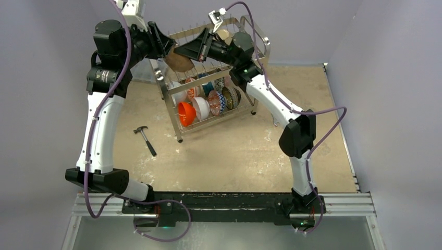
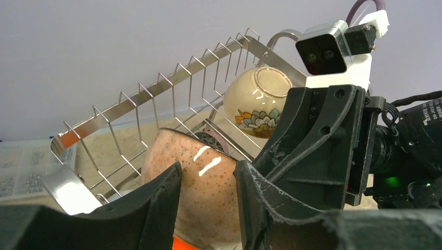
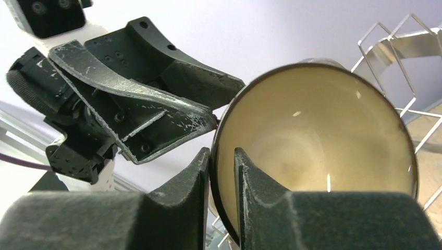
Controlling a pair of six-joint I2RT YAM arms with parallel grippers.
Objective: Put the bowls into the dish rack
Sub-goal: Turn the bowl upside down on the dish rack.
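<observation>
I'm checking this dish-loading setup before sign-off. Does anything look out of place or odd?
Yes: a hammer lies flat on the table, left of the dish rack and clear of it. It is a workshop tool with no evident part in loading dishes, so it looks out of place. Nothing appears spilled or broken.

The white-and-black left arm (image 1: pixel 101 125) and right arm (image 1: pixel 271 101) both reach up and forward, with their wrists turned inward. The black left gripper (image 2: pixel 208 179) has its fingers apart on either side of a speckled tan glazed bowl (image 3: pixel 323 146). The black right gripper (image 3: pixel 222 164) narrowly straddles the bowl's rim, and it is unclear whether it is gripping.
</observation>
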